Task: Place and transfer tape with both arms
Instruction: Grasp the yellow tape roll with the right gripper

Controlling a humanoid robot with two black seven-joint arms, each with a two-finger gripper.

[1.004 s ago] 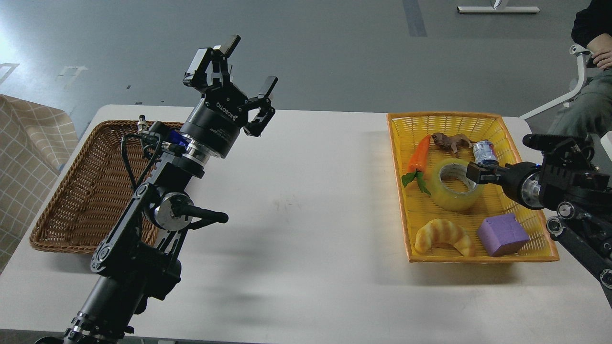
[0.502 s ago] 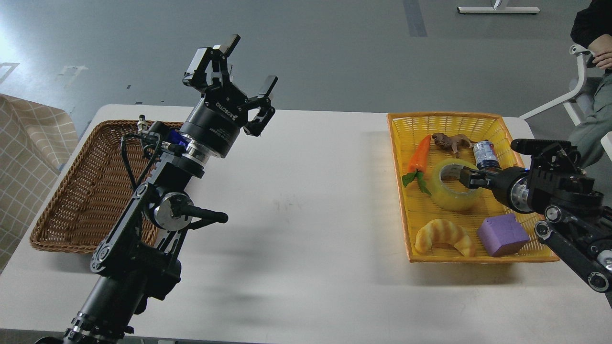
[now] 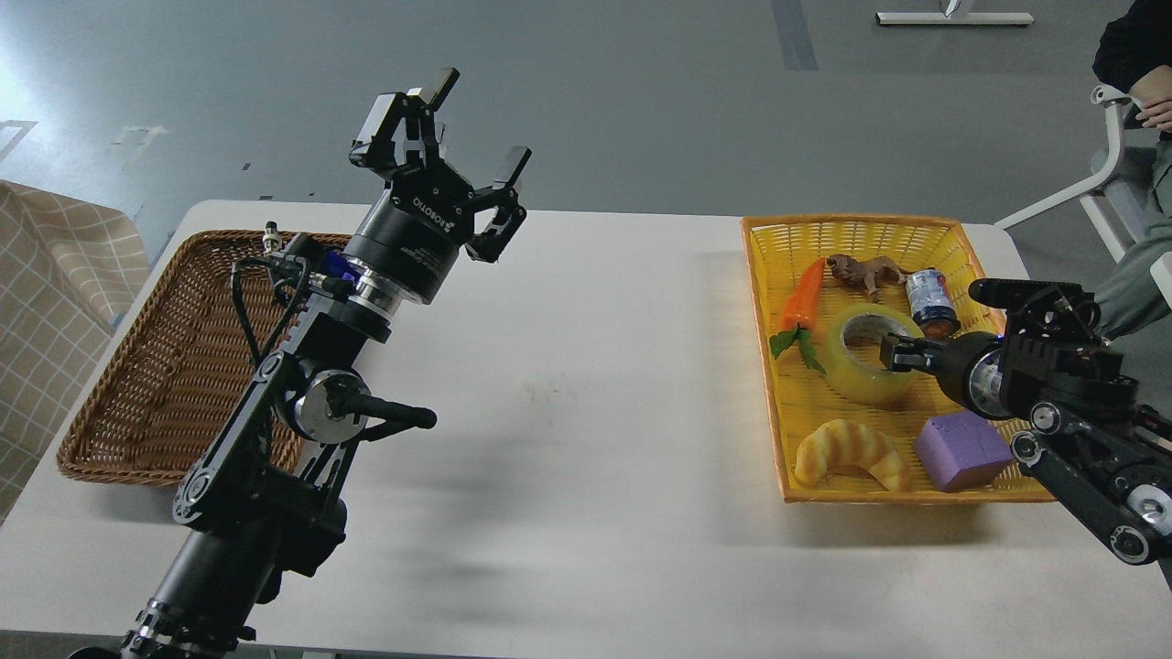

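Note:
The tape (image 3: 850,371), a translucent yellow roll with a pale core, lies flat in the yellow basket (image 3: 856,229) at the right. My right gripper (image 3: 895,353) comes in low from the right and its tip is at the roll's right wall. Its fingers are closing, but I cannot tell whether they hold the roll yet. My left gripper (image 3: 476,128) is raised high over the table's back left, open and empty, beside the brown wicker basket (image 3: 146,384).
The yellow basket also holds a toy carrot (image 3: 803,295), a brown animal figure (image 3: 865,270), a small can (image 3: 929,295), a croissant toy (image 3: 851,450) and a purple block (image 3: 961,448). A seated person (image 3: 1140,82) is at the far right.
My right arm has shifted left and lower, and its gripper tip has moved down along the tape's right side. The tape has barely moved. The left arm has stayed still.

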